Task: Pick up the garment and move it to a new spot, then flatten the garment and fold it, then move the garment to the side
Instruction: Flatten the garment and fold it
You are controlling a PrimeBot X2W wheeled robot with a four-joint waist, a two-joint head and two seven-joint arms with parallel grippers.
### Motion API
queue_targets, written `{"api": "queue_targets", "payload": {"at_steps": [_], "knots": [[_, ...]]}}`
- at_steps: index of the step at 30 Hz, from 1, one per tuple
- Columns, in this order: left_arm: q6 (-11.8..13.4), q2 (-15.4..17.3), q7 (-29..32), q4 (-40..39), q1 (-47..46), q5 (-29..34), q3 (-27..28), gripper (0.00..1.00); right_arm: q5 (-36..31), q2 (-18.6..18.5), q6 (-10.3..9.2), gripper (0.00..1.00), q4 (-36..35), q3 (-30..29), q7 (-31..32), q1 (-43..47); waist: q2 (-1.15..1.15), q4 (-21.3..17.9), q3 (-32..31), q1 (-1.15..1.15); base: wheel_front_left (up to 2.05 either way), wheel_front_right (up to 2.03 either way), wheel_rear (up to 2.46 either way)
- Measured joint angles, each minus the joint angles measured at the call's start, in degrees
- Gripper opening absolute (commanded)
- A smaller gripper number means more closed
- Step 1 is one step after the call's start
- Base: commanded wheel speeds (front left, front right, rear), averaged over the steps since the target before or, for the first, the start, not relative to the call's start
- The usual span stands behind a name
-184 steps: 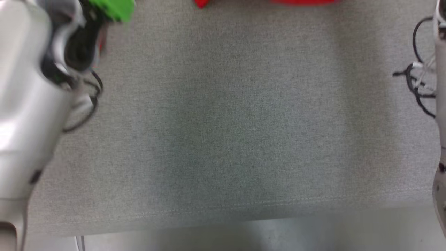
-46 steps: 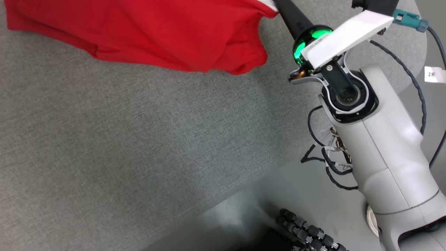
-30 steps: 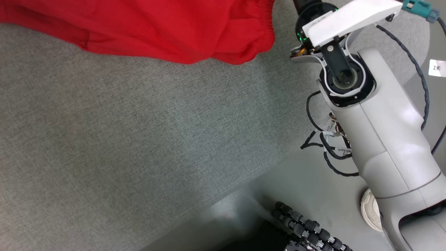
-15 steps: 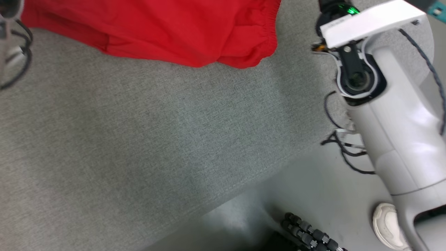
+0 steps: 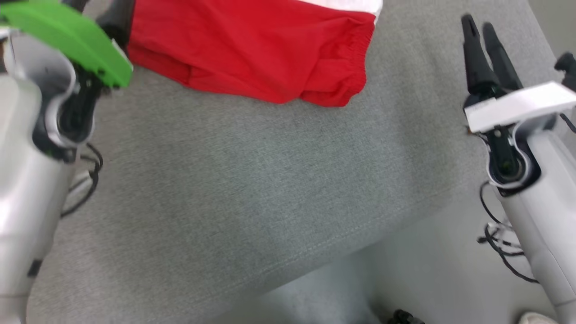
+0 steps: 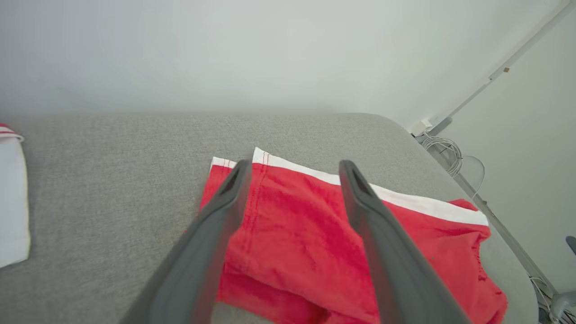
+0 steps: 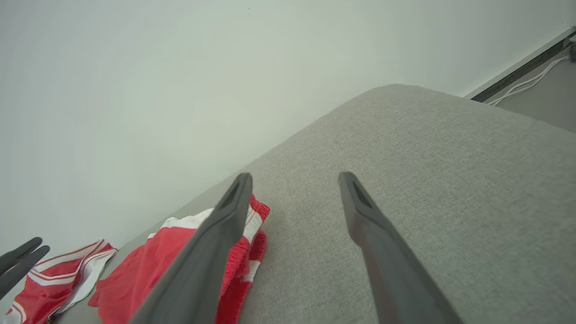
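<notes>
Both open wide, empty: left hand (image 6: 294,166) over red garment (image 6: 315,234), right hand (image 7: 294,180) apart beside it.

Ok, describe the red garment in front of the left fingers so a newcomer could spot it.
On the grey cloth-covered table, look just beyond the left fingers. The shorts lie folded there: solid red with one white band along an edge, unlike the striped red-and-white garment nearby.

Garment (image 5: 252,49) runs past the top edge (head view); white cloth (image 6: 11,207) cut at left edge (left wrist view).
</notes>
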Motion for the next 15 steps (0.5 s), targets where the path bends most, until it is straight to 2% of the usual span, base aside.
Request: {"api": "queue_targets", "payload": {"at_steps": [4,11,15], "knots": [[0.0,0.6,-5.3,-1.7,7.9,1.7,0.2,1.0,-4.2,-2.1,-1.13,1.0,-1.1,-0.8,0.0,4.5,0.0,1.9,-3.0,0.0,0.0,0.0,0.0],[0.8,-0.6,-15.0,-3.0,21.8,3.1,0.3,1.0,-11.5,-2.4,-4.92,1.0,-5.1,-6.4,0.0,13.5,0.0,5.5,-8.4,0.0,0.0,0.0,0.0],[1.3,-0.6,-19.1,-2.5,29.1,5.4,-0.1,1.0,-17.5,-3.0,-7.16,1.0,-5.8,-6.4,0.0,20.1,0.0,7.7,-11.6,0.0,0.0,0.0,0.0]]}}
